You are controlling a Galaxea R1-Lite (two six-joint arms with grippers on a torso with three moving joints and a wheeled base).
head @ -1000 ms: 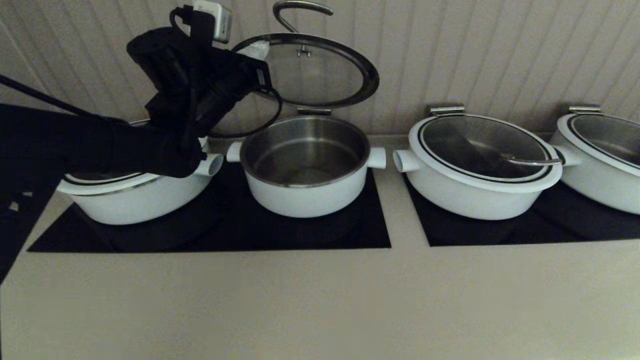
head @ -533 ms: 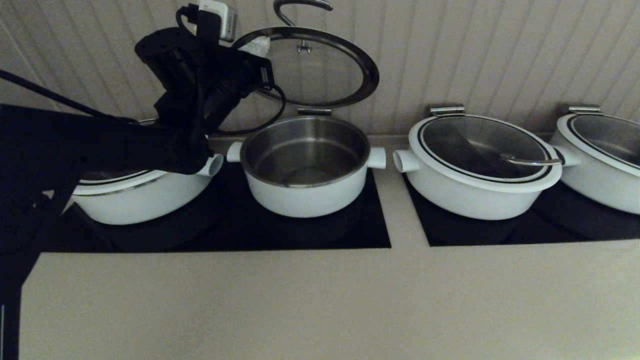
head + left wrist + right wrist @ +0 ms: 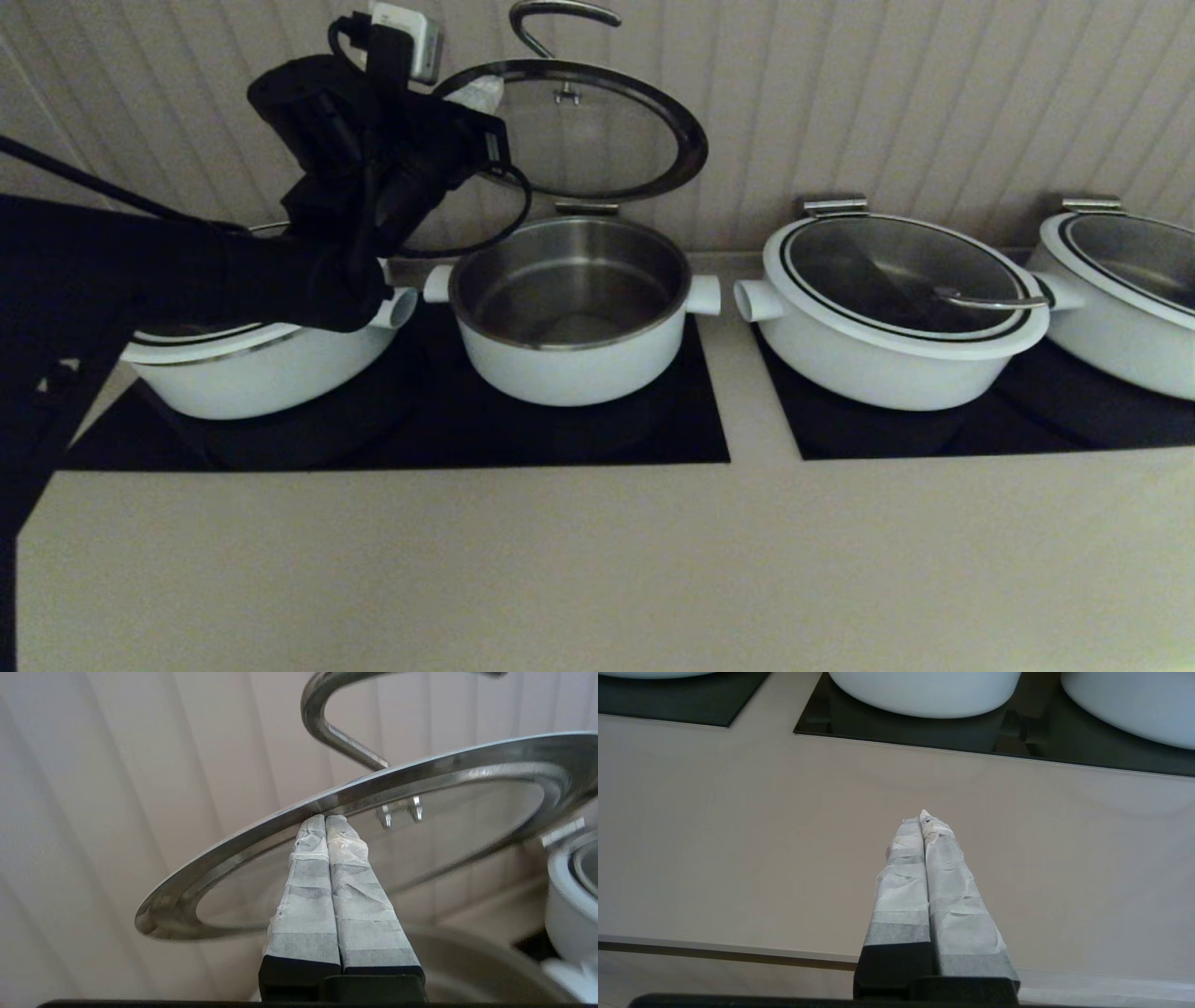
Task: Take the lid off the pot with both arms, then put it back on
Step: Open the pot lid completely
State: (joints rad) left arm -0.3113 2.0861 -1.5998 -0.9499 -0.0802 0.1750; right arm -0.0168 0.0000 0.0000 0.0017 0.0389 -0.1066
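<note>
overhead, one lid [image 3: 597, 131] raised, four pots, one pot [image 3: 571, 313] uncovered

Lid [image 3: 597, 131] tilted above pot [image 3: 571, 317] — left hand [image 3: 325, 820] under rim; wider pot [image 3: 896, 308] right.

A kitchen counter — or a showroom display built like one. Two black glass cooktops [image 3: 523, 439] are set flush into a beige countertop [image 3: 597, 560], and a row of matching white pots [image 3: 887, 345] with glass lids [image 3: 901, 275] stands on them, one pot [image 3: 569, 322] uncovered and showing its steel inside. Behind runs a pale ribbed wall panel [image 3: 887, 93] — whether this is a home or a shop cannot be told.
</note>
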